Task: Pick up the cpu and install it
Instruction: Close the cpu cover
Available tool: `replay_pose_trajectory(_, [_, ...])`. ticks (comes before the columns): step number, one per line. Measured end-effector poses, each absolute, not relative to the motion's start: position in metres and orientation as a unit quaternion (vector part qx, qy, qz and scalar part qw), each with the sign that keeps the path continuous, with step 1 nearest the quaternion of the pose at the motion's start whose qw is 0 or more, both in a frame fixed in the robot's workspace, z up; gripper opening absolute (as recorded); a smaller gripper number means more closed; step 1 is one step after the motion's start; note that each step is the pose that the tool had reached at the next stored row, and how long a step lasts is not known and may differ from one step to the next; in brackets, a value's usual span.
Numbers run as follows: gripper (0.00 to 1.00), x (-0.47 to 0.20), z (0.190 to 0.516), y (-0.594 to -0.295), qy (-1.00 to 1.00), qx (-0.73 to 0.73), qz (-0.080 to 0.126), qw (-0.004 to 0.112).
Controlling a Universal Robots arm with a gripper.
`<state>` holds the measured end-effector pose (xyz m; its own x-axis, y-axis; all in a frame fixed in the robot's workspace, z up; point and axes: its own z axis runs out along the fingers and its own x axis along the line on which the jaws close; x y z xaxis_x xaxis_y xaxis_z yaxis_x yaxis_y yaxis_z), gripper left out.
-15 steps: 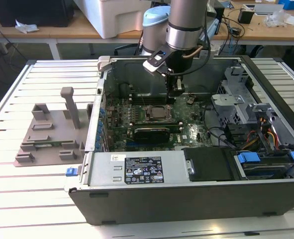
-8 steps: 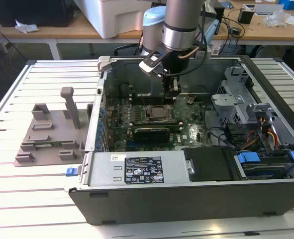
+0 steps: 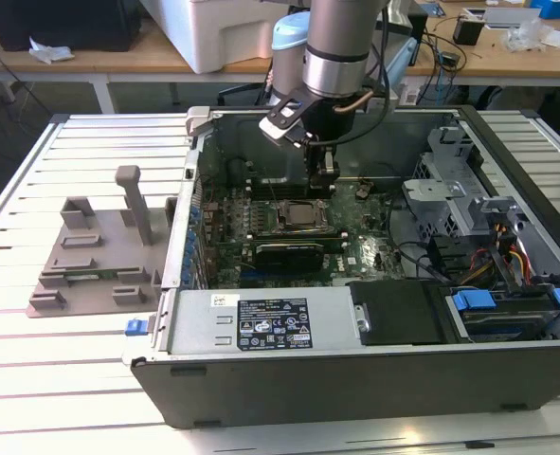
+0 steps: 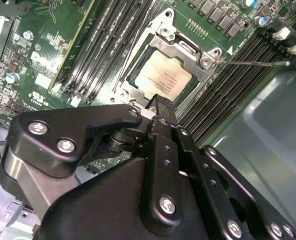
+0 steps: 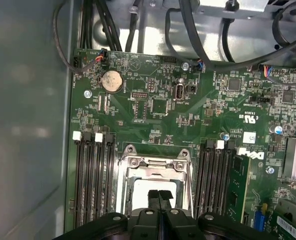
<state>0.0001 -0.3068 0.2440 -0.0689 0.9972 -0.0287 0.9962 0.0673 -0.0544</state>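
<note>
The jaws of the gripper [image 5: 159, 197] are pressed together with nothing between them, just above the cpu [image 4: 163, 80]. The cpu lies in the metal-framed socket [image 4: 208, 60] of the green motherboard [image 5: 158, 107], which bears white lettering. A printed label [image 3: 273, 325] sits inside the open computer case [image 3: 355, 389] on the bench [image 3: 71, 379].

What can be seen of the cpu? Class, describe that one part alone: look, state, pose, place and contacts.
In the second wrist view, the cpu is a small flat square chip with a pale silver-grey metal top bearing faint print. It lies flat and level inside a silver metal frame on the green motherboard. The black claw, shut, stands over one edge of it. Whether the claw touches it cannot be told.
</note>
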Motion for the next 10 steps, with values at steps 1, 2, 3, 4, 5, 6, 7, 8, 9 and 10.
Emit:
replay_pose_trajectory(1, [0.11, -0.001, 0.243, -0.307, -0.73, -0.682, 0.03, 0.008])
replay_pose_trajectory(2, [0.11, -0.003, 0.243, -0.307, -0.73, -0.682, 0.03, 0.008])
replay_pose_trajectory(3, [0.11, -0.003, 0.243, -0.307, -0.73, -0.682, 0.03, 0.008])
replay_pose_trajectory(4, [0.11, -0.004, 0.243, -0.307, -0.73, -0.682, 0.03, 0.008])
replay_pose_trajectory(5, [0.11, -0.005, 0.243, -0.307, -0.73, -0.682, 0.03, 0.008])
replay_pose_trajectory(6, [0.11, -0.006, 0.242, -0.307, -0.73, -0.682, 0.03, 0.008])
replay_pose_trajectory(7, [0.11, -0.007, 0.242, -0.307, -0.73, -0.682, 0.03, 0.008])
replay_pose_trajectory(8, [0.11, -0.008, 0.242, -0.307, -0.731, -0.682, 0.03, 0.008])
replay_pose_trajectory(9, [0.11, -0.009, 0.241, -0.307, -0.73, -0.682, 0.03, 0.008])
replay_pose_trajectory(10, [0.11, -0.012, 0.24, -0.307, -0.73, -0.682, 0.03, 0.008])
